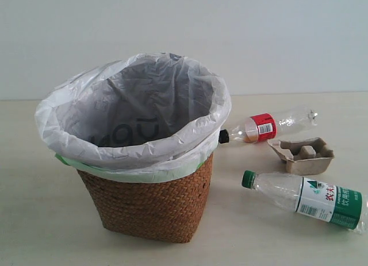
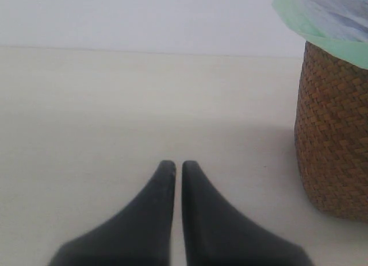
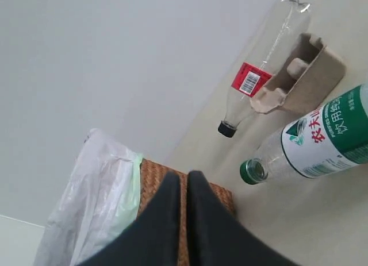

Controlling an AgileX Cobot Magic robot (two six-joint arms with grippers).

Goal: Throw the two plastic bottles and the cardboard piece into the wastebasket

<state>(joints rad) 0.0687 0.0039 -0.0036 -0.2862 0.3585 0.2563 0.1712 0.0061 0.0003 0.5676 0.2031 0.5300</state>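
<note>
Plastic and pulp lay by the right edge of the desk (image 1: 34, 220).
Pulp tray (image 1: 302, 154) sat between red-label bottle (image 1: 270, 127), toward the far edge, and green-label bottle (image 1: 310, 198); wastebasket (image 1: 146, 203) stood mid-desk. My left gripper (image 2: 173, 165) and right gripper (image 3: 187, 175) were closed, empty.

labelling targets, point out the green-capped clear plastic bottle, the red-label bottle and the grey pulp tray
green-capped clear plastic bottle (image 1: 330, 201): exterior view, label
red-label bottle (image 1: 263, 127): exterior view, label
grey pulp tray (image 1: 305, 165): exterior view, front wall
</note>
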